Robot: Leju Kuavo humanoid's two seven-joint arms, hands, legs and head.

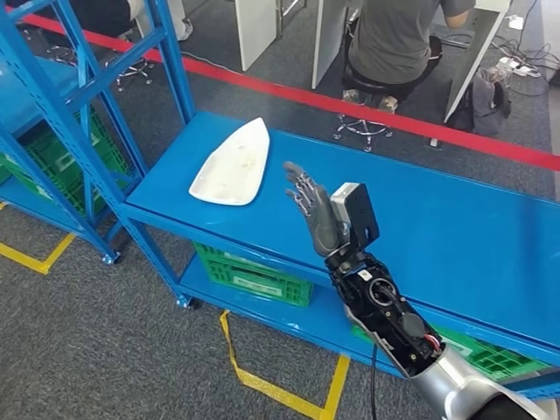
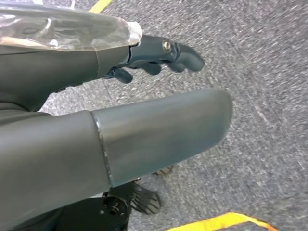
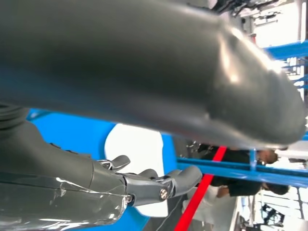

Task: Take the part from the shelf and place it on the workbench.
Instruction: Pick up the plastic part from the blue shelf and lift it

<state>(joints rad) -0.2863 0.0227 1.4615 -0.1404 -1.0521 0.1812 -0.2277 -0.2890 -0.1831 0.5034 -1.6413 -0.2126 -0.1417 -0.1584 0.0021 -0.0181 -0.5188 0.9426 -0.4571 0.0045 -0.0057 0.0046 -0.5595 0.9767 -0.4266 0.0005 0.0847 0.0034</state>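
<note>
Nearest to us is our right arm, its silver forearm and exposed black wrist rising from the lower right of the head view, with our right hand raised over the blue shelf — fingers spread apart and holding nothing. In the right wrist view the same hand shows its thick grey thumb above and darker fingers below, extended and apart, with a white shape between them in the background. That white shape is the part, a flat, leaf-like white panel lying on the shelf's top surface toward its left end, pointed tip away from us; it sits near our right hand but apart from it, untouched. Our left hand hangs over grey carpet in the left wrist view, its dark fingers loosely stretched with nothing in them, released. A strip of yellow floor tape crosses the carpet beneath it. Under the shelf's top level a green plastic crate rests on the lower level, and another green crate sits inside the neighbouring blue rack to the left. Beyond the shelf a red line runs across the floor, and behind it a person in a grey shirt sits on a stool — back turned to us — beside white desk panels.
</note>
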